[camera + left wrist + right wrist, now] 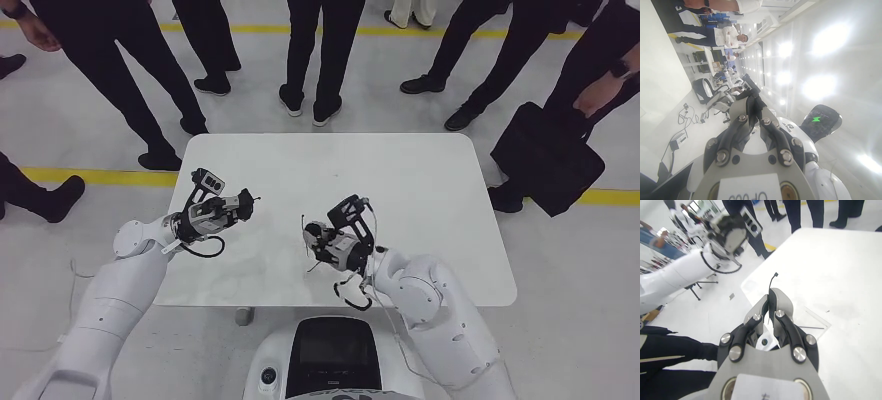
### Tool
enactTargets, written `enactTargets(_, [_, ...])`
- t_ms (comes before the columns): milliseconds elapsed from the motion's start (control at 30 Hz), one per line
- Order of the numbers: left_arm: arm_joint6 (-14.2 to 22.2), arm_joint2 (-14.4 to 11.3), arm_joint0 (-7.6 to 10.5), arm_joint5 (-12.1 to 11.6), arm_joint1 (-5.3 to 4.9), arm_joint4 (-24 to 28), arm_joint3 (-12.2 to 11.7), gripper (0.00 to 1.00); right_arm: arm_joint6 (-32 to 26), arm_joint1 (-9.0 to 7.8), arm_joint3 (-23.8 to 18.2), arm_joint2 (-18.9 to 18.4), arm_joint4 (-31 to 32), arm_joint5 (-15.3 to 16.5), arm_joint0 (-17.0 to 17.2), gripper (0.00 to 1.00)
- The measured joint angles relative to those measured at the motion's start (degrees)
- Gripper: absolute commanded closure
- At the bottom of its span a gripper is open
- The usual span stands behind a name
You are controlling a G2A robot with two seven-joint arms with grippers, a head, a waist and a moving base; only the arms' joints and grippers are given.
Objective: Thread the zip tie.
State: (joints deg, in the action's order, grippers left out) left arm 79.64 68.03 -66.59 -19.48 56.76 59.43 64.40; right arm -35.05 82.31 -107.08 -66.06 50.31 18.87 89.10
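Firmly, right hand point(769, 295) clamped on zip tie point(771, 283), head poking beyond tips.

Over the table's point(450, 200) left part: left gripper point(243, 203). To its right and nearer the front edge, apart from it: right gripper point(310, 238). Clamped between the right fingers point(780, 298): zip tie point(771, 281), head out past the fingertips, tail back between the fingers. On the table beneath, by the front edge: tray point(826, 324), with 1 strip point(810, 327) lying in it.
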Motion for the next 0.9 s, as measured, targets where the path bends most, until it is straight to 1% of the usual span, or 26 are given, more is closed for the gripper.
enactTargets(33, [0.0,0.0,0.0,0.0,0.0,0.0,0.0,1.0,2.91,0.07,-0.02,0.32,-0.53,-0.28,0.15,1.0])
enactTargets(100, [0.0,0.0,0.0,0.0,0.0,0.0,0.0,1.0,6.22,0.14,0.05,0.56,-0.6,-0.73,0.1,1.0])
enactTargets(267, [0.0,0.0,0.0,0.0,0.0,0.0,0.0,1.0,5.22,0.14,0.07,0.55,-0.5,-0.75,0.07,1.0])
enactTargets(367, [-0.07,0.0,-0.03,0.0,0.0,-0.06,0.03,1.0,5.48,0.14,0.05,0.61,-0.44,-0.81,0.1,1.0])
enactTargets(400, [-0.59,-0.05,-0.15,0.0,0.01,-0.41,0.2,1.0,6.31,0.15,-0.02,0.85,-0.3,-0.92,0.27,1.0])
enactTargets(500, [-3.64,-0.69,-1.19,0.0,0.2,-1.94,1.41,1.0,13.24,0.25,-0.64,2.43,1.23,-1.54,1.69,1.0])
enactTargets(533, [-4.34,-1.14,-1.64,0.0,0.37,-2.48,1.74,1.0,16.76,0.32,-0.8,3.28,2.6,-2.1,2.46,1.0])
enactTargets(600, [-5.43,-1.72,-2.06,0.0,0.72,-3.62,2.1,1.0,21.95,0.46,-0.89,4.78,4.84,-3.17,3.47,1.0])
enactTargets(700, [-7.32,-2.58,-2.7,0.0,1.76,-5.4,2.26,1.0,29.84,0.7,-0.55,7.68,9.61,-5.53,4.45,1.0])
enactTargets(800, [-7.91,-2.94,-3.07,0.0,2.85,-5.64,1.87,1.0,34.47,0.87,-0.07,9.27,12.58,-7.9,4.64,1.0])
enactTargets(833, [-7.98,-2.98,-3.16,0.0,3.35,-5.86,1.57,1.0,36.19,0.99,0.3,9.83,13.08,-9.1,4.66,1.0])
enactTargets(900, [-8.1,-2.99,-3.21,0.0,4.11,-6.49,0.98,1.0,38.01,1.15,1.26,10.68,14.24,-10.96,4.27,1.0])
